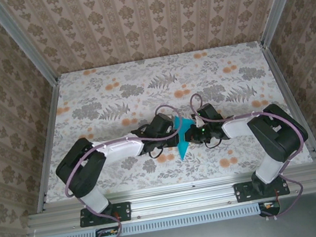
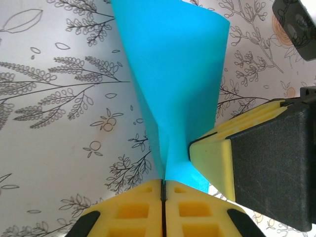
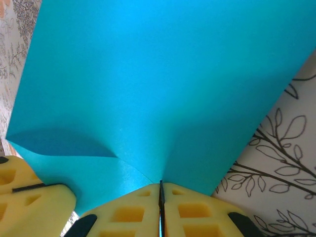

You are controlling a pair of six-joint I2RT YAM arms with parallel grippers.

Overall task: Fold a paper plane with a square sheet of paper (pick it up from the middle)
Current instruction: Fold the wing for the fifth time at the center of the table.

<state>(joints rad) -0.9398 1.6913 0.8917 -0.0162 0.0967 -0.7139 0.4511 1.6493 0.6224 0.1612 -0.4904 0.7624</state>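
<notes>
- The square sheet of paper [image 1: 182,140] sits in the lower middle of the top view, held between the two arms. From there it shows as a narrow teal-blue sliver tapering to a point toward the bottom of the frame. Whether that point touches the surface [image 1: 113,101] I cannot tell.
- The left end effector [image 2: 163,195] is clamped tight on the sheet. In the left wrist view its yellow foam pads [image 2: 133,212] meet along a thin dark seam at the bottom centre. The paper leaves that seam pinched narrow and fans wider toward the top of the frame.
- The right end effector [image 3: 160,192] is also closed on the sheet. In the right wrist view its pads meet at the bottom centre with the paper's edge gripped between them, and the sheet spreads upward across most of the frame.
- The two grips lie just beside each other. In the left wrist view the right end effector's yellow pad and black body come in from the right edge and touch the paper close to the left pads.
- In the right wrist view a yellow pad of the left end effector lies against the sheet in the lower left corner.
- The sheet is bent, not flat, with a shadowed pucker at the left of the right wrist view.
- The surface carries a pale print of grey leaves and orange flowers.
</notes>
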